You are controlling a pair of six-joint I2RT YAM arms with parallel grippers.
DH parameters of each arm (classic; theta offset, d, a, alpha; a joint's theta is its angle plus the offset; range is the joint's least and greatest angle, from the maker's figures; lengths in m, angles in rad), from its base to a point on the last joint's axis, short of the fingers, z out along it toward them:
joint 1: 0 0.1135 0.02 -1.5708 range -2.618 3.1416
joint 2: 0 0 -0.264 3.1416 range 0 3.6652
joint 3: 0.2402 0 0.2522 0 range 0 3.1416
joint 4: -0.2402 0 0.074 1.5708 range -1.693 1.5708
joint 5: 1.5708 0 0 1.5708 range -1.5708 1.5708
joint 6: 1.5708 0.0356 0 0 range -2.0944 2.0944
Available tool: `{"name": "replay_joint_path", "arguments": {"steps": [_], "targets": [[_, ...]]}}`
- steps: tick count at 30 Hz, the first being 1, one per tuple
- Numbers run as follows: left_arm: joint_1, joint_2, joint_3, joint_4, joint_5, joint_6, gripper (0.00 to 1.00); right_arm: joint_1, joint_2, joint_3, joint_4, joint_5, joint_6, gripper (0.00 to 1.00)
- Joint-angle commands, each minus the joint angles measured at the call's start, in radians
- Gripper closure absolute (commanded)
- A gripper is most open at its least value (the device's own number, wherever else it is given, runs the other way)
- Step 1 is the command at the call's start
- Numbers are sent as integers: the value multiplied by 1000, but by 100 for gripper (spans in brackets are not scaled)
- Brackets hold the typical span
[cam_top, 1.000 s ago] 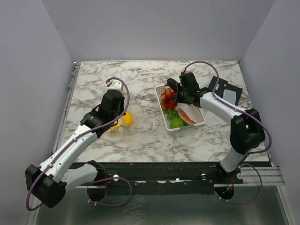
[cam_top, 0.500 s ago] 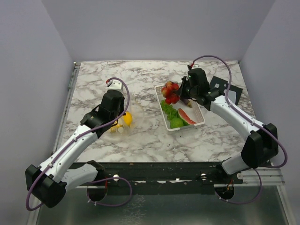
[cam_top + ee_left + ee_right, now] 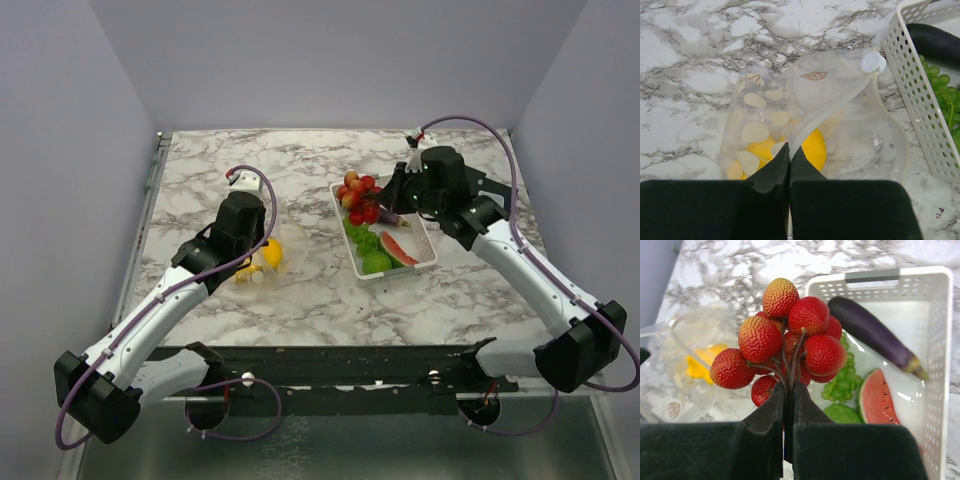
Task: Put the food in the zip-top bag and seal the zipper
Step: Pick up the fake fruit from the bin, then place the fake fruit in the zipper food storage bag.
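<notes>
The clear zip-top bag (image 3: 840, 115) lies on the marble with yellow food (image 3: 812, 147) inside; it also shows as the bag (image 3: 275, 250) from above. My left gripper (image 3: 789, 150) is shut on the white zipper strip (image 3: 830, 107) at the bag's mouth. My right gripper (image 3: 788, 390) is shut on the stem of the red lychee cluster (image 3: 785, 335), which hangs in the air above the basket's left end. The cluster (image 3: 360, 198) shows from above too. Eggplant (image 3: 870, 332), green grapes (image 3: 842, 382) and watermelon slice (image 3: 877, 400) lie in the basket.
The white perforated basket (image 3: 428, 240) stands right of centre, its wall (image 3: 912, 85) close to the bag's right side. A dark flat object (image 3: 497, 188) lies at the back right behind my right arm.
My right gripper has risen out of the basket with the red cluster and the right arm has swung outward. The left arm and the bag have not moved.
</notes>
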Motion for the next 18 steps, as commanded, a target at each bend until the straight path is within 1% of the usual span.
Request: {"name": "replay_joint_path", "arguments": {"steps": [1, 12, 18], "targets": [[5, -10, -14, 12, -2, 5, 100, 38, -67, 13, -26, -121, -44, 99], [5, -7, -12, 13, 2, 5, 100, 79, -132, 26, -15, -422, -87, 99], [4, -7, -12, 13, 7, 5, 100, 107, -137, 32, 23, -529, -80, 99]]}}
